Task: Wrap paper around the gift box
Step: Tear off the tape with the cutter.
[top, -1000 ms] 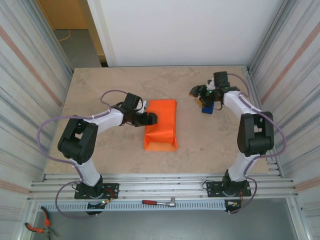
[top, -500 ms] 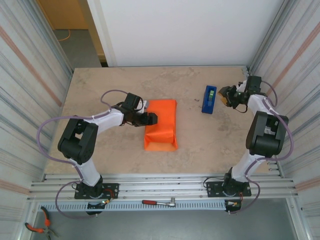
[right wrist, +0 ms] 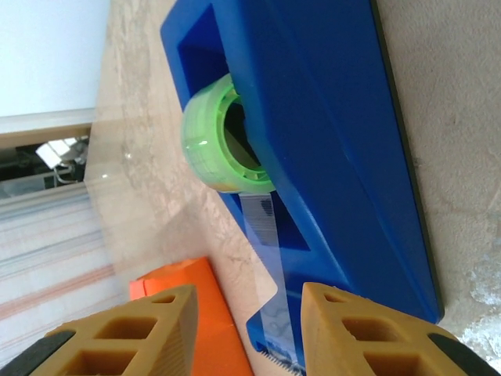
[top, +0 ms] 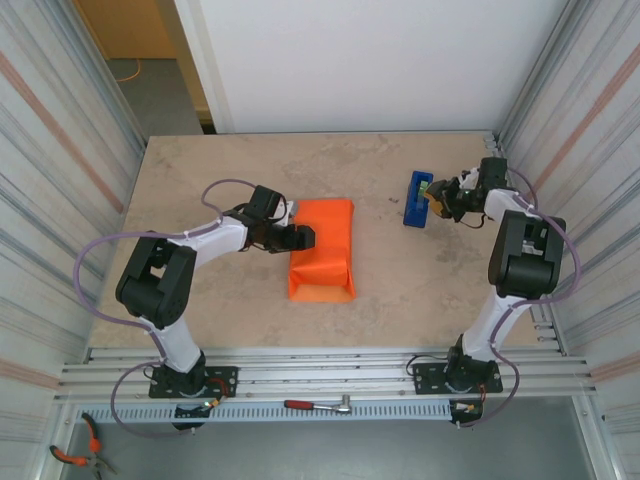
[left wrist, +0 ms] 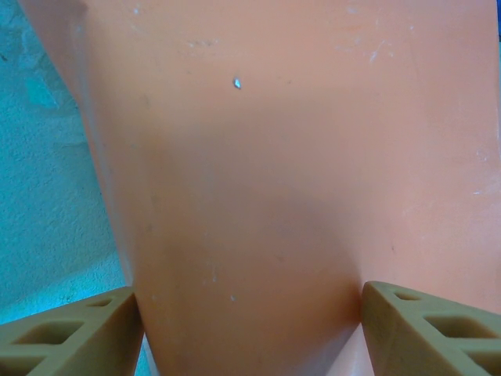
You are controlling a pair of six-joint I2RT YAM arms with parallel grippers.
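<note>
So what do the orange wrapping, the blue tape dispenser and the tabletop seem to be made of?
The orange paper: thin matte paper, judging by its crisp folds and dull surface.
The blue tape dispenser: probably moulded plastic, smooth with a slight sheen. Its tape roll looks like clear film, wound greenish.
The tabletop: mottled beige with a stone look, possibly laminate; the pictures leave it open.

The beige marbled surface carries the orange paper, folded into a bundle near its middle, and a blue tape dispenser well apart to the right.
</note>
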